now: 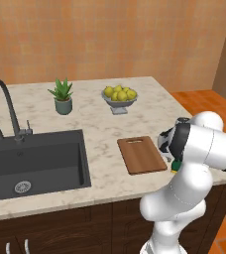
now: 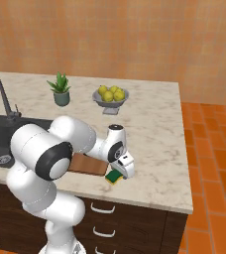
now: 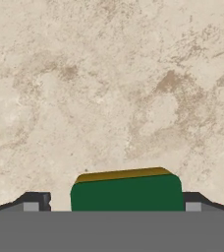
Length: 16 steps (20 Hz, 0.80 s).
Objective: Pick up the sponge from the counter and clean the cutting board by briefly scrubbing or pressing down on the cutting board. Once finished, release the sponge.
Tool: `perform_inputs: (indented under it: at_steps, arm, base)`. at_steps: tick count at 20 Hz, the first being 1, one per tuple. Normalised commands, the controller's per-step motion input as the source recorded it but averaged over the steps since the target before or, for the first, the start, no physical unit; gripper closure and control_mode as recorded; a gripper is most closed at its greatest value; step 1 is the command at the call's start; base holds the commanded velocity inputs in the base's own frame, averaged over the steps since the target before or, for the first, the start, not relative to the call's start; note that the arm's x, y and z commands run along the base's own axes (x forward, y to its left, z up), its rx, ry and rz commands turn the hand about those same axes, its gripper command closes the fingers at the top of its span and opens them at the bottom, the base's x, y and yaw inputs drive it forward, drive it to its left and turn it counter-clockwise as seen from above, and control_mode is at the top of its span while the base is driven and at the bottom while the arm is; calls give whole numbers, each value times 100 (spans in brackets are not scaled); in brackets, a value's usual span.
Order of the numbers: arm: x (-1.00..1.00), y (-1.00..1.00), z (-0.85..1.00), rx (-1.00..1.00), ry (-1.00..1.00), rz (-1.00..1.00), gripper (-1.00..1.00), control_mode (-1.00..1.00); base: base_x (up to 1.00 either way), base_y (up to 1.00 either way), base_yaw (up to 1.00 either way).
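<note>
The sponge [image 3: 127, 192], green on top with a yellow body, lies on the beige marbled counter [image 3: 109, 88] near its front right edge. My gripper [image 3: 115, 204] is open and low over it, one dark fingertip [image 3: 35, 203] on each side of the block. In the right base view the sponge [image 2: 114, 176] sits just under the gripper [image 2: 122, 167]. The brown wooden cutting board [image 1: 141, 154] lies flat just left of the sponge [image 1: 175, 166]. My arm covers part of the cutting board [image 2: 87, 165] in the right base view.
A dark inset sink [image 1: 33, 161] with a curved faucet [image 1: 3, 106] takes the counter's left. A small potted plant [image 1: 62, 96] and a bowl of lemons [image 1: 119, 96] stand at the back. The counter's front edge is close to the sponge, with orange tiled floor [image 2: 209, 163] beyond.
</note>
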Motion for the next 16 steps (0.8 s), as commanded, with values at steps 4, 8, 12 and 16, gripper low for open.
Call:
perform_inputs:
  at_steps: [4,8,12,16]
  arm:
    - [0,0,4,0,0,0,-100,-100]
    - [0,0,8,0,0,0,-100,-100]
    - [0,0,2,0,0,0,-100,-100]
    - [0,0,-2,0,0,0,-100,-100]
  base:
    - [0,0,0]
    - [0,0,0]
    - [0,0,0]
    - [0,0,0]
